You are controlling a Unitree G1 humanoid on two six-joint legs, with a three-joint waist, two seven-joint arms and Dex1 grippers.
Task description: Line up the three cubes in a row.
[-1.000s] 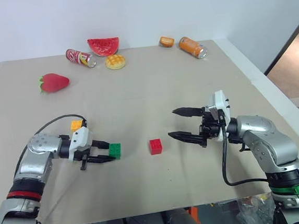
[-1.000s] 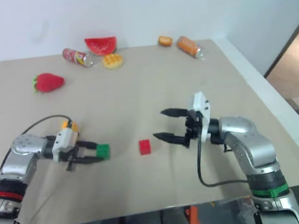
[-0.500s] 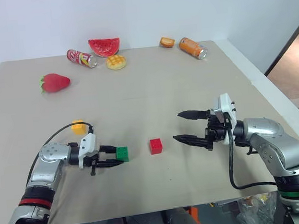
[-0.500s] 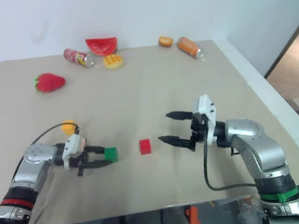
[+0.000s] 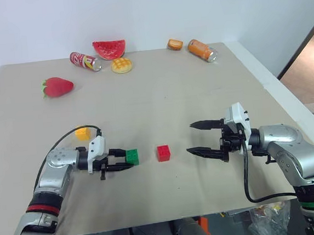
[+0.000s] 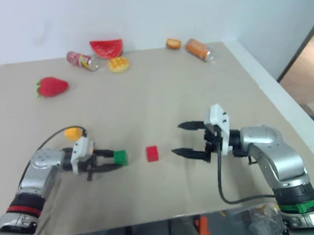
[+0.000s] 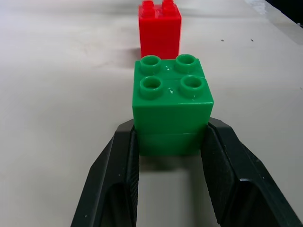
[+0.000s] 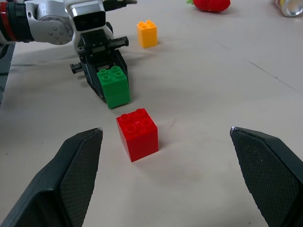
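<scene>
left gripper (image 5: 123,159): fingers clamped on the green cube (image 5: 131,156)
right gripper (image 5: 198,138): fingers spread wide, holding nothing
can (image 5: 85,61) writing: way too tiny to read

You see the green cube (image 7: 171,106) as glossy moulded plastic, its studs catching the light; the red cube (image 8: 138,133) has the same smooth, shiny finish, and so does the orange-yellow cube (image 8: 147,33). The counter (image 5: 161,100) looks matt and beige, like board or paper, with faint scuffs. The left gripper (image 7: 169,189) has smooth black plastic fingers with a dull sheen. On the right gripper (image 8: 165,175) your pads (image 8: 78,170) show a fine rough texture. At the far edge, the two cans (image 5: 202,50) look like printed metal, bright at the ends.
</scene>
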